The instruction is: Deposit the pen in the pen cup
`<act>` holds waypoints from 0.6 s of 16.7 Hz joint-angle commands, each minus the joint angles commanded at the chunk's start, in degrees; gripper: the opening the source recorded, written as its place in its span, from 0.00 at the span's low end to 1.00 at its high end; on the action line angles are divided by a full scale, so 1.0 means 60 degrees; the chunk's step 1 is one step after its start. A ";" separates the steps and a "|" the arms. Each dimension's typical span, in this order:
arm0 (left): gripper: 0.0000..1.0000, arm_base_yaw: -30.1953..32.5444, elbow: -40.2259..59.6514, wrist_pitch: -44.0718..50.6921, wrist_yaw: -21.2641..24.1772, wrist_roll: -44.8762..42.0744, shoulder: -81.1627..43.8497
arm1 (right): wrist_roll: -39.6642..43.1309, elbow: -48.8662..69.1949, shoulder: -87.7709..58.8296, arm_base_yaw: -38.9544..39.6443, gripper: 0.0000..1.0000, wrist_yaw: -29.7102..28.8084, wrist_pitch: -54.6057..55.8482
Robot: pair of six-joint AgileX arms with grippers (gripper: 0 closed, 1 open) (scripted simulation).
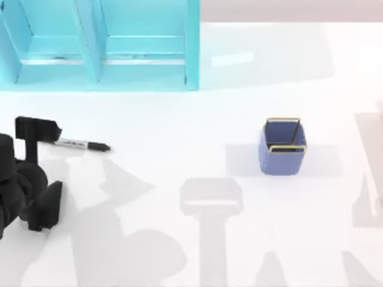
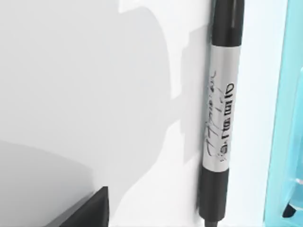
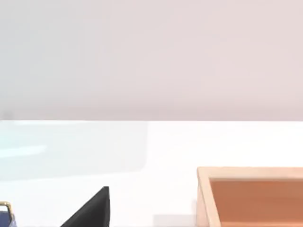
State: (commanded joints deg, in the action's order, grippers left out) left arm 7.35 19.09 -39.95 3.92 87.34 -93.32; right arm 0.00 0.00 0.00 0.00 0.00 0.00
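Note:
The pen [image 1: 82, 144] lies flat on the white table at the left, black with a grey labelled band [image 2: 220, 118]. My left gripper [image 1: 37, 133] hovers at the pen's left end, open, with nothing held. In the left wrist view the pen lies off to one side of the one finger [image 2: 90, 213] that shows, not between the fingers. The pen cup [image 1: 282, 148], blue-purple with a thin gold rim, stands upright at the right of centre, far from the pen. One finger [image 3: 92, 210] of my parked right gripper shows, set wide of centre, with a corner of the cup [image 3: 4, 215] beside it.
A large cyan shelf unit [image 1: 99, 45] fills the back left, close behind the pen [image 2: 284, 118]. A wooden box [image 3: 251, 196] sits near my right arm. White tabletop stretches between the pen and the cup.

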 joint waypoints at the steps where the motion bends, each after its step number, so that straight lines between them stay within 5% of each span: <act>1: 1.00 0.0025 0.0160 -0.0093 -0.0004 0.0014 -0.0226 | 0.0000 0.0000 0.0000 0.0000 1.00 0.0000 0.0000; 10: 1.00 0.0247 0.2766 -0.1583 -0.0115 0.0113 -0.4355 | 0.0000 0.0000 0.0000 0.0000 1.00 0.0000 0.0000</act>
State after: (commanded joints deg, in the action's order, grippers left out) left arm 8.83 35.69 -49.44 3.24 88.02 -119.45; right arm 0.00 0.00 0.00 0.00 0.00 0.00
